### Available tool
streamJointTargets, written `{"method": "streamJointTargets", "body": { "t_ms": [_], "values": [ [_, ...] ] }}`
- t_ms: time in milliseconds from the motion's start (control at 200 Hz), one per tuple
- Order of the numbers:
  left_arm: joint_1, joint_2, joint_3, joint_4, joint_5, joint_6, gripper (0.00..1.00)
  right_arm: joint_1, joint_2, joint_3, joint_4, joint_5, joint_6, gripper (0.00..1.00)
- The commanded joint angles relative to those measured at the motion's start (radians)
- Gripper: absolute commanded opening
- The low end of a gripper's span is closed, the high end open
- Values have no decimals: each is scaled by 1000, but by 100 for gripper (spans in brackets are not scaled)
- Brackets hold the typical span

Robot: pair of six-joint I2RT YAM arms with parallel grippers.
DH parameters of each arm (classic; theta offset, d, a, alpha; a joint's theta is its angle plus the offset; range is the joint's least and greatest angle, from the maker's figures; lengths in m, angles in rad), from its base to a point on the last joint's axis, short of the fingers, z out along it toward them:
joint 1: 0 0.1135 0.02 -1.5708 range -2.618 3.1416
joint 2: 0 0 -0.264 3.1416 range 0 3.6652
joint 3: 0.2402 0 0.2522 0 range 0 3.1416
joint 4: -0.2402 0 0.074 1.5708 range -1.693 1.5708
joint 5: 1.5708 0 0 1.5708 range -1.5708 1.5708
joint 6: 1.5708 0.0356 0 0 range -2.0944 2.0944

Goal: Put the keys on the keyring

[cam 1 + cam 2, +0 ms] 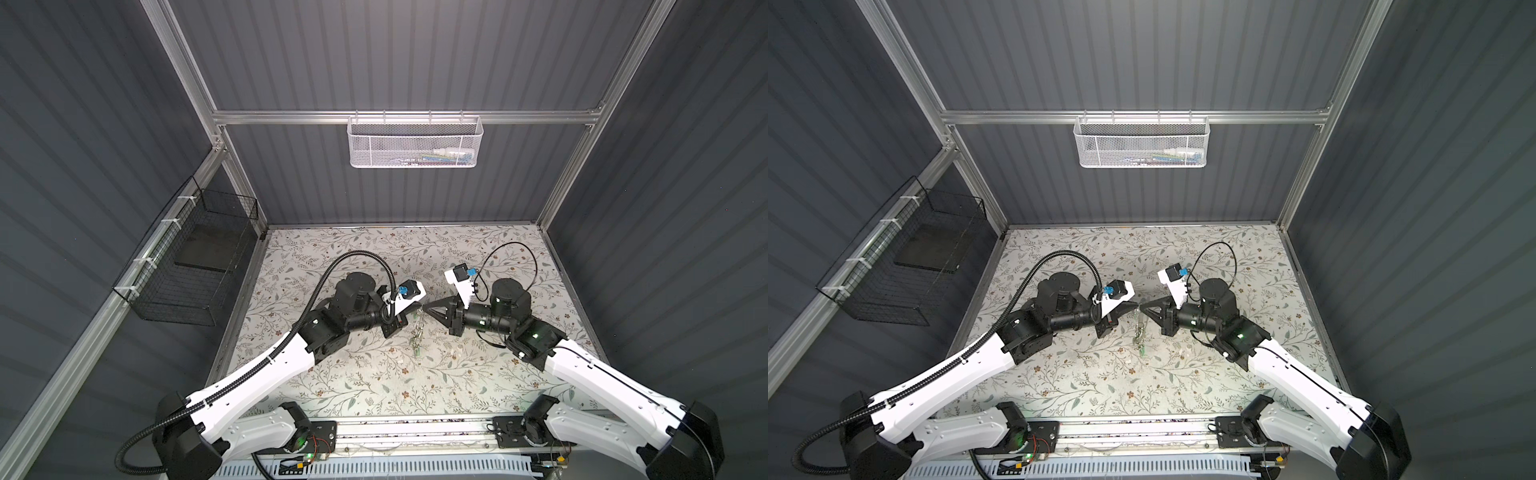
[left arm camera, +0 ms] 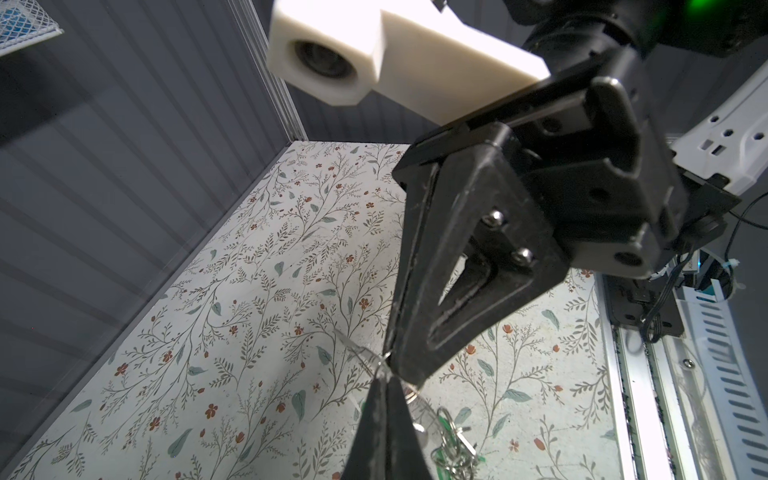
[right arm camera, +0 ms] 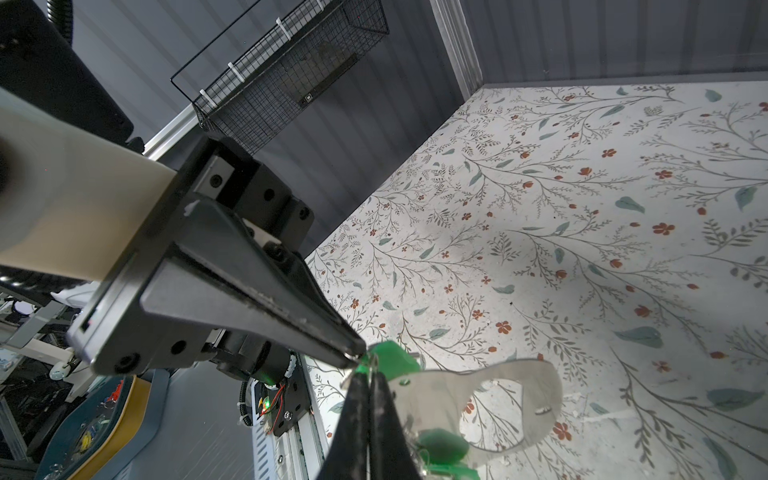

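Both closed tight, the left gripper (image 1: 418, 310) and right gripper (image 1: 426, 308) meet tip to tip at frame centre in both top views, pinching thin silver rings of the green keys (image 3: 395, 359); the flat grey keyring (image 3: 436, 395) hangs beside them.

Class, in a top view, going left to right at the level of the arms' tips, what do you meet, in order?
In order: black wire basket → left gripper → right gripper. The bunch of keys hangs below where the tips meet, so it is left out.
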Motion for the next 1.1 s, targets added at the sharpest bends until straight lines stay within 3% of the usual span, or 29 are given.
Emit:
{"method": "streamJointTargets", "body": {
  "t_ms": [0, 525, 916, 981, 1096],
  "values": [
    [-10, 5, 12, -35, -2, 25, 0, 0, -7, 35, 40, -8, 12, 0],
    [-10, 1, -14, -25, 32, -21, 0, -11, -35, -4, 86, 83, 64, 0],
    [-9, 48, -27, 69, 224, -278, 2, -10, -84, -101, 252, 57, 35, 0],
    [-10, 51, -33, 85, 240, -315, 7, -11, -94, -114, 277, 55, 27, 0],
    [-9, 29, -31, 92, 228, -372, 35, -10, -109, -126, 299, 57, 7, 0]
  ]
}}
